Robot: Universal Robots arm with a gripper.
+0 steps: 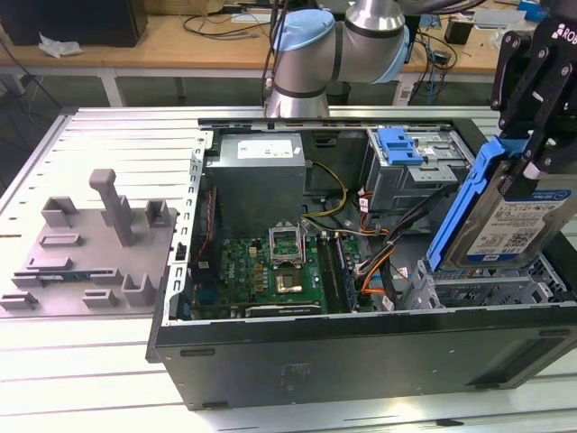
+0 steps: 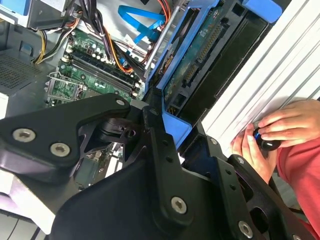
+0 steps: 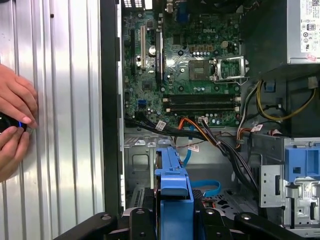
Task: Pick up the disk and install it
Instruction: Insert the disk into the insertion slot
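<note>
Holding disk (image 1: 516,224) by blue carrier, gripper (image 1: 527,162) fingers opening, drive tilted above bay (image 1: 491,287). Risk: carrier edge snagging cables (image 1: 377,267) or jamming on bay rail if tilt uncorrected.

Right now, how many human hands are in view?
2. One hand and the other hand meet on a small dark device over the ribbed metal surface, beside the computer case.
</note>
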